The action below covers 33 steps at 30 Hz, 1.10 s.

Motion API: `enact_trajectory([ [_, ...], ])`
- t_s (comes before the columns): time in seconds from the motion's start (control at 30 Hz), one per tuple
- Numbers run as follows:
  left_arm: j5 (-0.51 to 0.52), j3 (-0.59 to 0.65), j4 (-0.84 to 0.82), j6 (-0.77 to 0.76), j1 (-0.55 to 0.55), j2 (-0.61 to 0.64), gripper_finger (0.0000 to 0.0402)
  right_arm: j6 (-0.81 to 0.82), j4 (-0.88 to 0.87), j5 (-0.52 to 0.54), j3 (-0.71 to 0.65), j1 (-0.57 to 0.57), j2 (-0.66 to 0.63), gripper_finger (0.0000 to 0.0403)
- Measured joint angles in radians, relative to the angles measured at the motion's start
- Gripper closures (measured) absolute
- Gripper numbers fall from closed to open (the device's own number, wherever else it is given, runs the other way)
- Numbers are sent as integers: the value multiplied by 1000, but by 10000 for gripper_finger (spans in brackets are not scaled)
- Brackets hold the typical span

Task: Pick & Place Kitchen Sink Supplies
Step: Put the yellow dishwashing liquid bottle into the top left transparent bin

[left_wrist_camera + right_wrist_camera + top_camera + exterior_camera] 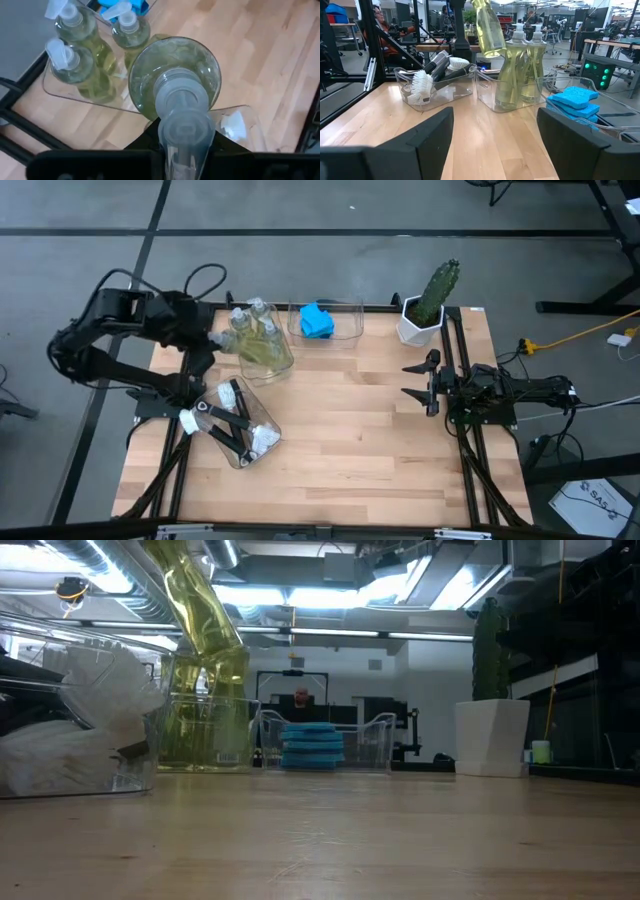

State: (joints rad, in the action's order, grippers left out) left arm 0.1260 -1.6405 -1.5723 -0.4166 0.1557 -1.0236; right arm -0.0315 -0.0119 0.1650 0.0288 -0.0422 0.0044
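Note:
My left gripper [216,340] is shut on a clear pump bottle of yellow-green soap [175,75] and holds it tilted in the air over the clear bin [275,370], where three more soap bottles [75,30] stand upright. The lifted bottle also shows in the low view [205,610] and the right wrist view [487,27]. Blue sponges [318,320] lie stacked in a second clear bin. Black-handled brushes with white heads [238,425] lie in a third bin. My right gripper [415,380] waits open at the table's right side. My left gripper holds the soap bottle at its pump end [184,131]; the pump head and the gripper body hide the exact place of contact. The bottle is lifted clear and tilted, and its base [492,50] points down toward the soap bin, about level with the other bottles' necks.
A green cactus in a white pot [428,305] stands at the far right corner. The three bins crowd the table's far left part. Bare wood [350,440] spans the middle and near side. A person [377,17] sits in the room beyond the table.

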Motion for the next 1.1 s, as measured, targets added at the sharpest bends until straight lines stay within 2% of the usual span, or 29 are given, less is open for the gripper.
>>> enact_trajectory([
  [0.23, -102, 2, 1, 228, 94, -38, 366, 0, 0, 0, 0, 0, 0, 118],
  [0.53, -113, 2, 2, 492, 148, -45, 366, 0, 0, 0, 0, 0, 0, 118],
  [0.83, -145, 2, 2, 467, 148, 16, 366, 0, 0, 0, 0, 0, 0, 118],
  [1.1, -65, 26, 6, 415, 148, 106, 366, 0, 0, 0, 0, 0, 0, 118],
])
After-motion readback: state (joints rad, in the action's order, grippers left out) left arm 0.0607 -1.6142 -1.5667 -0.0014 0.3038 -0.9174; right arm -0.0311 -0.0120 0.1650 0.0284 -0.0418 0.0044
